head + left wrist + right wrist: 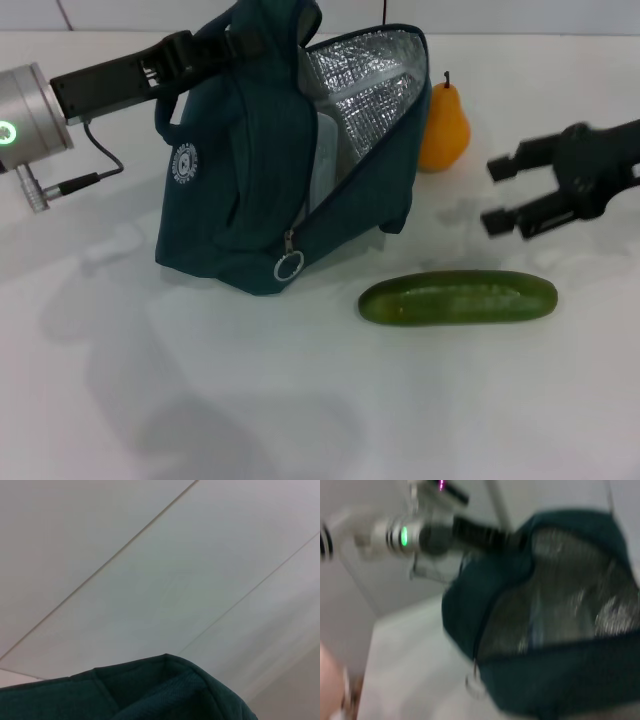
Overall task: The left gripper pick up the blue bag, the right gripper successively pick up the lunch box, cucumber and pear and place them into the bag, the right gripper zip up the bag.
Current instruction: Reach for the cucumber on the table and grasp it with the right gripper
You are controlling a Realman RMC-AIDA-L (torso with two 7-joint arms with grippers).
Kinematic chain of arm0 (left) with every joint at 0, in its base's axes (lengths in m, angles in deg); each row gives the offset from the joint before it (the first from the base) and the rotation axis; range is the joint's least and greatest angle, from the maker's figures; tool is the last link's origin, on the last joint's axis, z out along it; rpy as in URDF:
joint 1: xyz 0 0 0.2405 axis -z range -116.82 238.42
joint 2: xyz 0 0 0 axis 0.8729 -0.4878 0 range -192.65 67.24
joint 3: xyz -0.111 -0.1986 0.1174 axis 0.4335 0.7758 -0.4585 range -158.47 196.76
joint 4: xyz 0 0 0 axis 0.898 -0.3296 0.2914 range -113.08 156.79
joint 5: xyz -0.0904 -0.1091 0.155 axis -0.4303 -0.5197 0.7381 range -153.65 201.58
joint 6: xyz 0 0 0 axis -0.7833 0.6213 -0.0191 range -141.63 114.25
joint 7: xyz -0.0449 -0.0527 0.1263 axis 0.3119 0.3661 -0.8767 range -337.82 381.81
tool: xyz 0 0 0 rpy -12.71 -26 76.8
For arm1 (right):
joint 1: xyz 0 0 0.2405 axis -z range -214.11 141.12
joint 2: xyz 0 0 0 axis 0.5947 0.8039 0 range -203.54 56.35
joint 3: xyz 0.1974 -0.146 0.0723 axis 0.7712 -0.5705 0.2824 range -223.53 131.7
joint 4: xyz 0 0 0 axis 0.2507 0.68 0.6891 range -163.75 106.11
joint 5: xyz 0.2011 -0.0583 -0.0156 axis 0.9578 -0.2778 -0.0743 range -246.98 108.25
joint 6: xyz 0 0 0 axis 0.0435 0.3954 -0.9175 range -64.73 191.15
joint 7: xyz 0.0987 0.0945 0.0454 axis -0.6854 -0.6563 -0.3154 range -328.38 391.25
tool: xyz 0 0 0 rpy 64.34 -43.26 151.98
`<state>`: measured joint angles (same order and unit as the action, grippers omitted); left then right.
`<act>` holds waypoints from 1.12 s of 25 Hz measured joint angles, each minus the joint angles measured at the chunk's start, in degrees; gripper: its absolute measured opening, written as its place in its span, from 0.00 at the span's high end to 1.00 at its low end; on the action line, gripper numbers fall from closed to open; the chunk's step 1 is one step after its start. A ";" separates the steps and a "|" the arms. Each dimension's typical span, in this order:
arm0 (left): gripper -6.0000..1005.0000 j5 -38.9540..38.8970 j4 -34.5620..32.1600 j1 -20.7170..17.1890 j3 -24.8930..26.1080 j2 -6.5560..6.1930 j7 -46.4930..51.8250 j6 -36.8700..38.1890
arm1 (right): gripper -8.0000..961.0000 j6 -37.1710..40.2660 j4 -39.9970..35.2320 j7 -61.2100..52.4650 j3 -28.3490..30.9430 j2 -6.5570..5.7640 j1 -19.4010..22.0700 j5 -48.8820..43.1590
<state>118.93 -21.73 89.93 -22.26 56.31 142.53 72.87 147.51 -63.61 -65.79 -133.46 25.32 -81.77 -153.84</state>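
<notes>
The blue bag (245, 180) stands on the white table with its mouth open toward the right, showing its silver lining. My left gripper (208, 48) is shut on the bag's top and holds it upright. A pale lunch box (325, 165) sits inside the bag. The orange-yellow pear (443, 125) stands just behind the bag's right side. In front of the bag, to its right, lies the green cucumber (458, 297). My right gripper (499, 194) hovers open and empty above the table, right of the pear and above the cucumber. The right wrist view looks into the bag (485, 595).
A round zipper pull (289, 266) hangs at the bag's lower front corner. The left wrist view shows only a fold of bag fabric (165, 695) against a pale wall. The left arm's grey body (30, 120) and its cable lie at the far left.
</notes>
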 joint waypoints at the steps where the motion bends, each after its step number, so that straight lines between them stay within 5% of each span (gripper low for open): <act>1: 0.95 0.02 0.00 0.00 0.00 0.02 -0.02 0.00 | 0.09 0.40 -2.93 -2.46 1.35 0.68 -0.55 -5.65; 5: 0.95 0.23 0.00 -0.01 0.00 0.10 -0.04 0.01 | 0.09 3.62 -12.85 -11.23 6.88 4.73 -2.31 -24.05; 6: 0.95 0.29 0.00 -0.01 0.00 0.10 -0.04 0.01 | 0.09 3.62 -12.85 -11.23 6.88 4.73 -2.31 -24.05; 9: 0.95 0.39 0.00 0.00 -0.02 0.13 -0.06 -0.01 | 0.09 9.67 -20.50 -17.75 11.28 9.64 -6.26 -39.90; 16: 0.95 0.49 1.57 1.03 -0.49 0.16 -1.28 -0.67 | 0.09 14.48 -22.05 -20.95 10.81 16.12 -14.01 -54.75; 19: 0.95 0.52 2.39 1.69 -0.52 0.19 -1.92 -0.73 | 0.09 14.03 -21.08 -21.70 7.36 17.04 -15.73 -56.60; 28: 0.95 0.57 3.56 2.40 -0.61 0.25 -2.33 -0.79 | 0.09 11.25 -20.75 -22.98 0.03 17.23 -16.76 -56.61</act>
<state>119.50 -18.17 92.32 -22.87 56.56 140.20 72.09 158.76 -84.36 -88.77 -133.43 42.55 -98.53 -210.45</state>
